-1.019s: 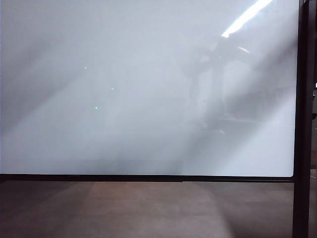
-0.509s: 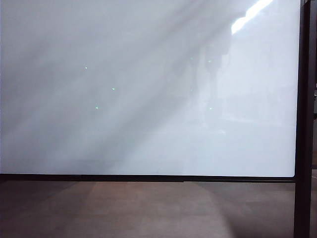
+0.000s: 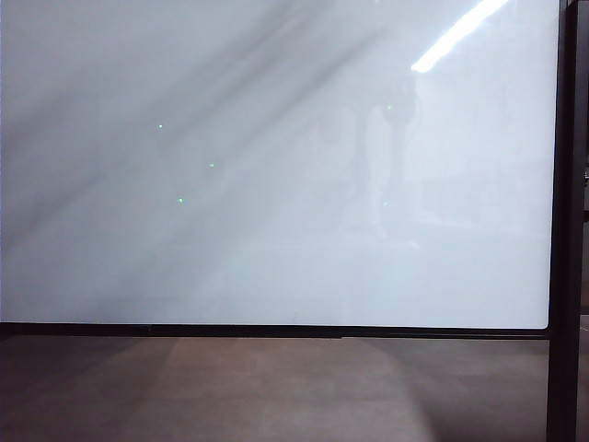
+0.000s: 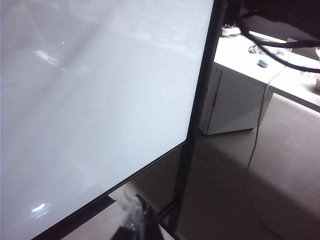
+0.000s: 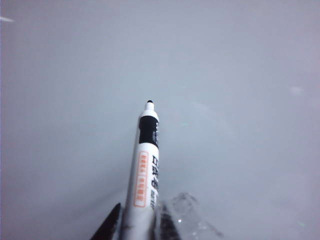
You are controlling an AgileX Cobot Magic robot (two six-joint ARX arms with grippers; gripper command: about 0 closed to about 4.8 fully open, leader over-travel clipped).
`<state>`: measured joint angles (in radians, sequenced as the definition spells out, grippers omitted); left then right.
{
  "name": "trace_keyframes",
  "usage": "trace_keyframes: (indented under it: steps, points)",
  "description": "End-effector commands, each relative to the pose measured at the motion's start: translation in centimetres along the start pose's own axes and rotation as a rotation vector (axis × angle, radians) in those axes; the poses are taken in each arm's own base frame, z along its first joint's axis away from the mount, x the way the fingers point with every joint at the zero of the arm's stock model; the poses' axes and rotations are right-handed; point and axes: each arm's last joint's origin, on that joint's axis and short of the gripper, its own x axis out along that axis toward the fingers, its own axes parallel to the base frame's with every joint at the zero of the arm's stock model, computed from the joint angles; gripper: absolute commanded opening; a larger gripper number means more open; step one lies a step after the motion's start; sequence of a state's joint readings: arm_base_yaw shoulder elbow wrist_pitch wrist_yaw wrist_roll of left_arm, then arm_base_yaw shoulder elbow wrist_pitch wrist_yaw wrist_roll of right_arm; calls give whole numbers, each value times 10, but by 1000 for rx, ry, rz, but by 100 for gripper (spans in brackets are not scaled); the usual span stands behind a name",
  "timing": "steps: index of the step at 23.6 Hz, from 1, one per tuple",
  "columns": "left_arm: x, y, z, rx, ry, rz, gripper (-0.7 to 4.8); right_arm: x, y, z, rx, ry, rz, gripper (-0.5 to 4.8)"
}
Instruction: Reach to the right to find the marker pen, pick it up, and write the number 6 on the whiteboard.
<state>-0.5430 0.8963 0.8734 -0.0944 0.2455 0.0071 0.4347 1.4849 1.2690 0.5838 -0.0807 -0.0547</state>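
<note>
The whiteboard [image 3: 276, 230] fills the exterior view, glossy white in a thin black frame; neither gripper shows there, only dim reflections. In the right wrist view my right gripper [image 5: 140, 221] is shut on the marker pen [image 5: 145, 170], a white barrel with orange print and a black collar. Its bare black tip points at the whiteboard [image 5: 225, 75], and I cannot tell if it touches. My left gripper [image 4: 141, 212] is shut with nothing in it, low beside the whiteboard [image 4: 90, 100] near its lower corner. The number 6 is out of view; no ink shows.
Brown floor [image 3: 276, 387] lies below the board. A black stand post [image 3: 563, 230] runs up its right side. Faint green dots [image 3: 211, 166] speckle the board. Beyond the post stands a white table [image 4: 240, 100] with small items, and a cable [image 4: 257, 135] hangs down.
The dim arm reflection on the board's right half has shifted, and the ceiling light strip's reflection, partly cut off half a second ago, shows whole again.
</note>
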Motion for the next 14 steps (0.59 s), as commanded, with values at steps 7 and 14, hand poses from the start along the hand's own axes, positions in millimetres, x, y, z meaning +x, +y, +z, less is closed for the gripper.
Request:
trace_keyframes:
  steps: [7,14]
  points:
    - [-1,0,3,7,-14,-1,-6,12,-4,-19,-4,-2,-105,39]
    - [-1,0,3,7,-14,-1,-6,21,-5,-28,-8,8,-109,39]
